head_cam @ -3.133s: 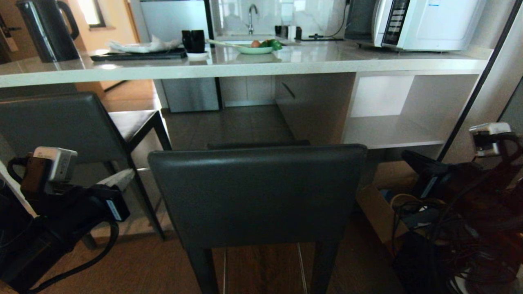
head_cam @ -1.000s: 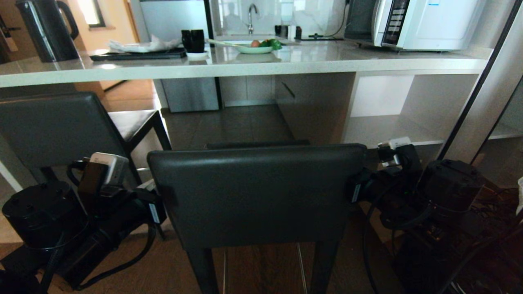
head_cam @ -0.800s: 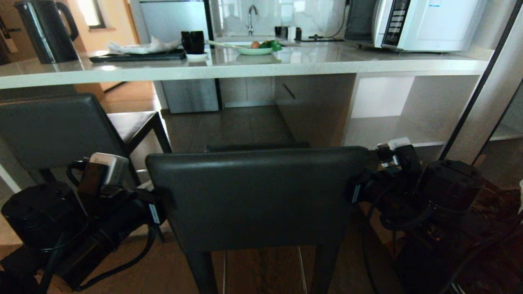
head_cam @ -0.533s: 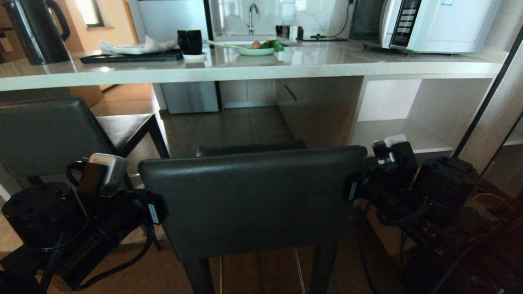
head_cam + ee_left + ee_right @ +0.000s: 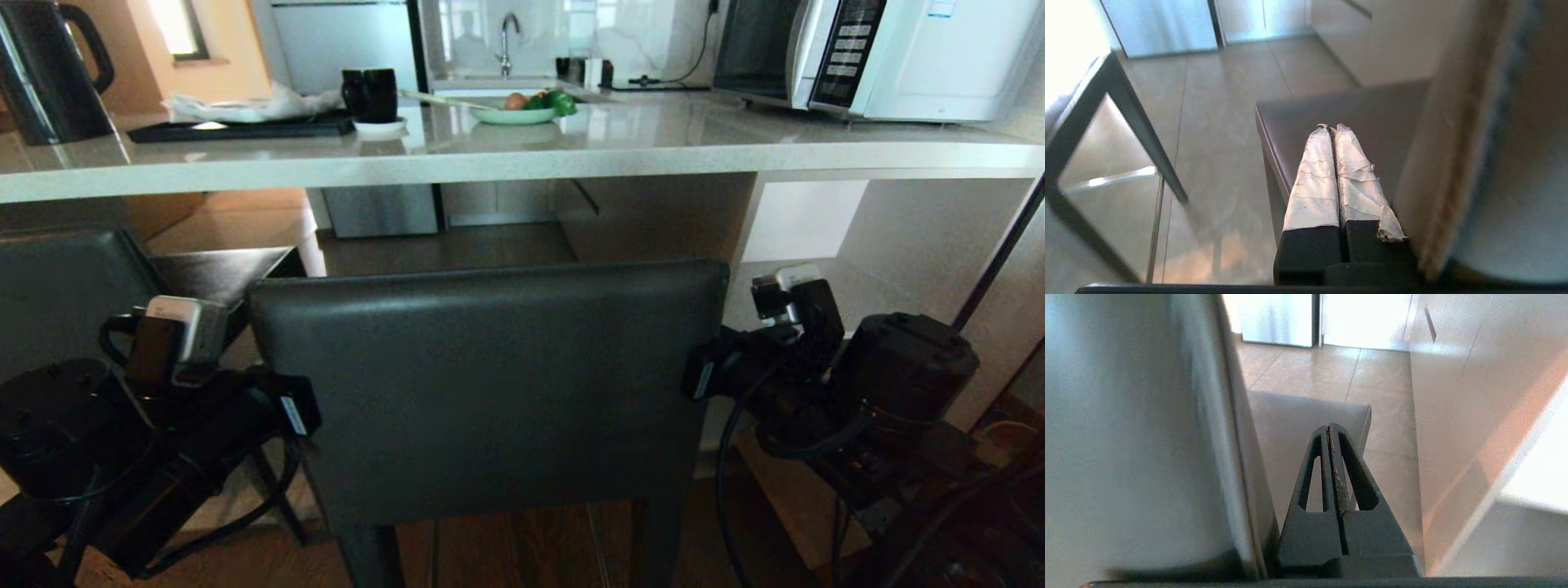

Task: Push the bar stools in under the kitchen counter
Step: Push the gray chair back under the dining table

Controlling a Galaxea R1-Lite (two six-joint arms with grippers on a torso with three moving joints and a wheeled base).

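Note:
The nearer of the bar stools shows its dark-grey backrest (image 5: 490, 384) right before me, below the pale edge of the kitchen counter (image 5: 490, 167). My two arms flank that backrest. The left gripper (image 5: 1331, 127) is shut and empty, lying along the backrest's side (image 5: 1515, 163) above the seat (image 5: 1372, 106). My right gripper (image 5: 1329, 426) is shut too, running along the other side (image 5: 1126, 437) over the seat (image 5: 1298, 412). In the head view both sets of fingers are hidden behind the backrest. A second stool (image 5: 57, 294) stands to the left, its seat (image 5: 216, 273) partly under the counter.
On the counter stand a black kettle (image 5: 45, 73), a dark tray (image 5: 237, 126), black cups (image 5: 369, 94), a plate of vegetables (image 5: 514, 110) and a microwave (image 5: 898, 53). White open shelves (image 5: 857, 245) fill the right under the slab. Cables (image 5: 939, 506) lie low right.
The whole view has moved closer to the counter. The near stool has gone forward with it, its backrest now nearer the slab's edge. Both arms kept their place beside the backrest.

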